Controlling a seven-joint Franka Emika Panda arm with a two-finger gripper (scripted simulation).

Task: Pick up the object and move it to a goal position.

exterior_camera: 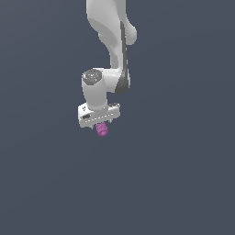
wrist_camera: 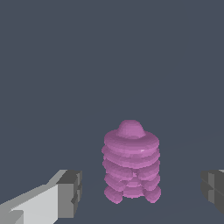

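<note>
The object (exterior_camera: 102,131) is a small magenta-purple ridged knob with a rounded end. In the exterior view it sits just under the white hand of my gripper (exterior_camera: 100,124). In the wrist view the object (wrist_camera: 131,168) stands upright between the two grey fingertips (wrist_camera: 70,193). My gripper (wrist_camera: 142,191) is open, straddling the object, with a clear gap between each pad and the knob. The far pad shows only at the picture's edge. Nothing is held.
A plain dark grey-blue surface (exterior_camera: 183,183) fills both views around the arm. No other objects, containers or edges show.
</note>
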